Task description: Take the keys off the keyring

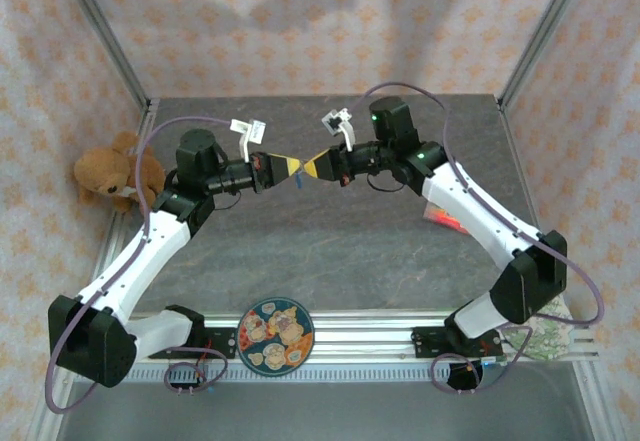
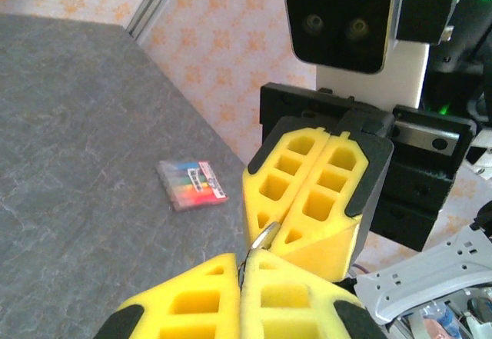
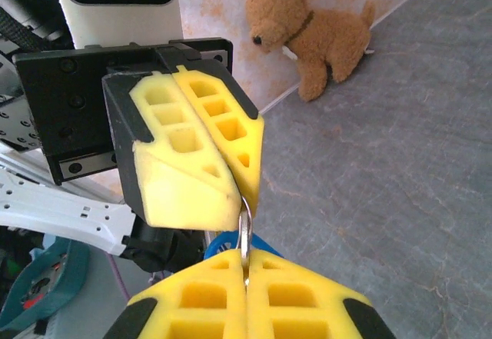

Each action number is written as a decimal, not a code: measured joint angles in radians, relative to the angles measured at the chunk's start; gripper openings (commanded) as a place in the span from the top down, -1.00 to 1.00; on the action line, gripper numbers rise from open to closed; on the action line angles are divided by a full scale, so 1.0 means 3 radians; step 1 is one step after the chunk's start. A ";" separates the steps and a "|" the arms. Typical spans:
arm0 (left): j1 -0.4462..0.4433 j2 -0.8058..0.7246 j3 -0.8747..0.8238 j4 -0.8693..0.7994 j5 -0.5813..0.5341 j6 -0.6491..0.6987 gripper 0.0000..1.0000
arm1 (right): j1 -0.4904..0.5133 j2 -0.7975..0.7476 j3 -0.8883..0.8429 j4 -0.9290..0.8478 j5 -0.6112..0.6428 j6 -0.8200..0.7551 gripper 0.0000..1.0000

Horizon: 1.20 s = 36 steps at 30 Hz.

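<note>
My left end effector (image 1: 290, 167) and my right end effector (image 1: 316, 167) meet tip to tip in the upper middle of the overhead frame, and both are clenched. Their fingers are blocks of yellow foam with square hollows, set in black holders. Together they are grasping the keyring (image 3: 244, 226), a thin shiny metal loop with a bit of bright blue just beside it, low in the centre of the right wrist frame. It hangs in the air above the table (image 1: 330, 261). Whether the metal in the seam is also the key, I cannot tell.

The table is dark grey and matte, like stone with pale veins. The walls have pale paper with orange flowers, and aluminium posts stand at the corners.

A brown plush dog (image 1: 105, 174) sits at the left edge. A flat packet of coloured sticks (image 2: 192, 186) lies toward the right edge, and a round pictured plate (image 1: 276, 333) lies at the bottom centre. All three are well apart from my tips.
</note>
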 measured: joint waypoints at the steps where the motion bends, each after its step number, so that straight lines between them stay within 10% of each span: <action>1: 0.0000 -0.0020 -0.0023 0.0056 -0.0019 -0.0047 1.00 | 0.0009 -0.0045 -0.0071 0.0106 0.0032 0.0050 1.00; 33: -0.0065 -0.0237 -0.0767 0.1822 -0.0844 -0.1263 1.00 | 0.0558 -0.0470 -0.1062 0.2078 0.1542 0.1179 1.00; 36: -0.0066 -0.0276 -0.0769 0.1762 -0.0856 -0.1227 0.51 | 0.0577 -0.0491 -0.1059 0.2021 0.1588 0.1124 1.00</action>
